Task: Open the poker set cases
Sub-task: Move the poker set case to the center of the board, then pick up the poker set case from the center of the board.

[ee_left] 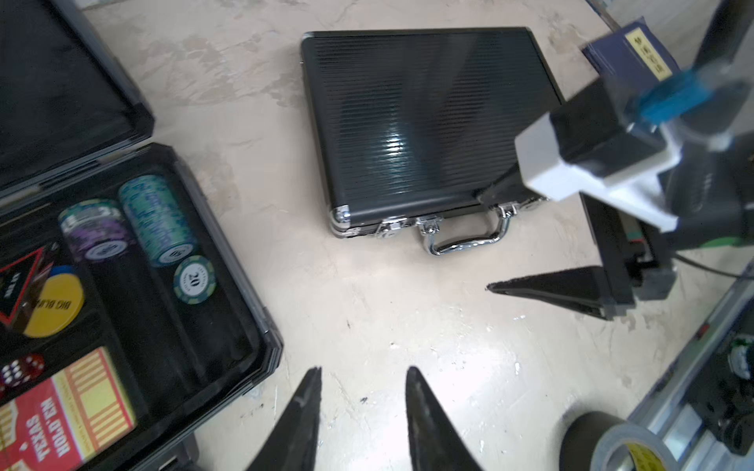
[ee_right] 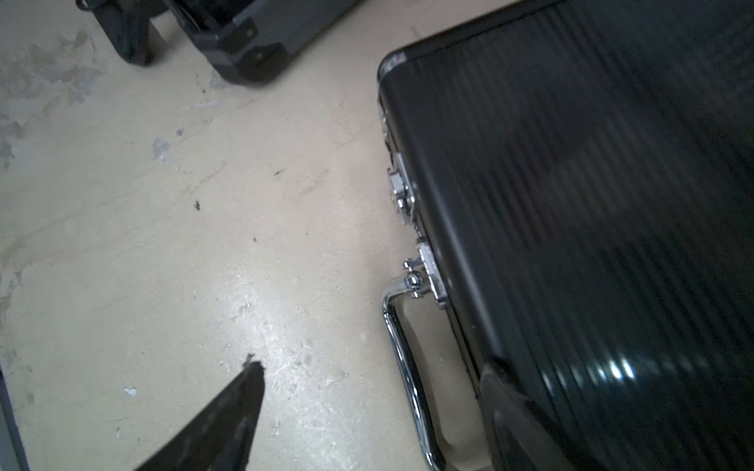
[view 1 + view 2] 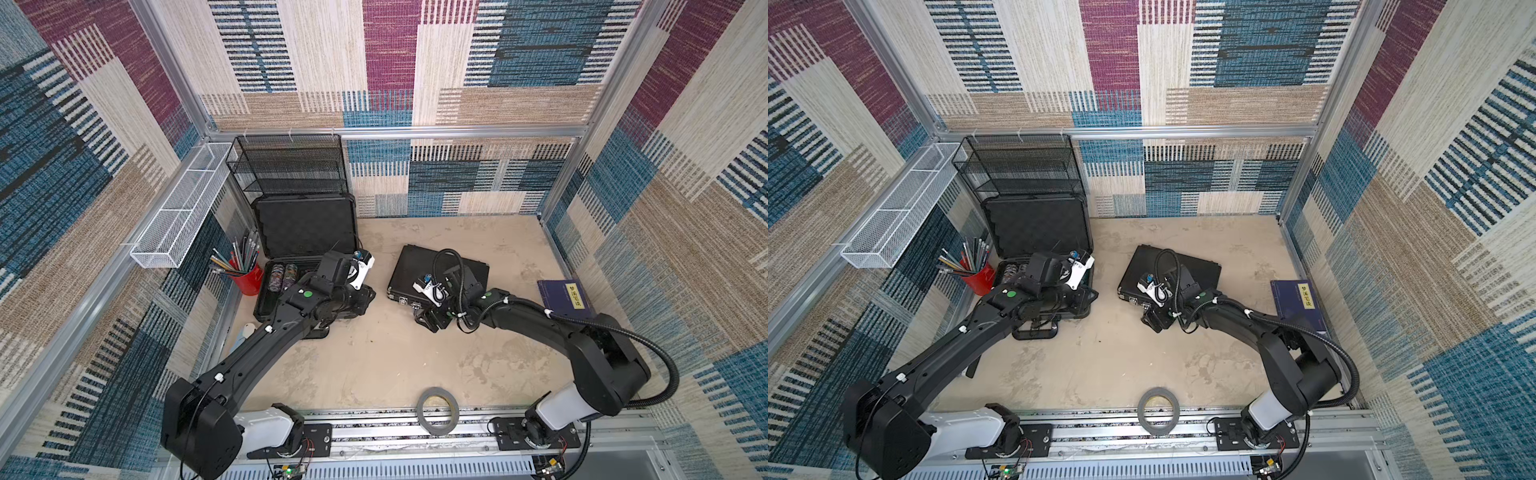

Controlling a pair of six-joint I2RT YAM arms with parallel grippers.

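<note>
Open case [image 3: 305,226] left of closed case [image 3: 409,266]

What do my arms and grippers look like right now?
The left arm and right arm are black with white base links and green wrist dots. A black corrugated hose follows the right one. The left gripper and right gripper have black tapered fingers.

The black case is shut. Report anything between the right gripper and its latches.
Nothing visible does. The right gripper, open, straddles the front edge of the black case by its chrome handle: one finger over the case, one above the table. The silver latch shows uncovered.
</note>
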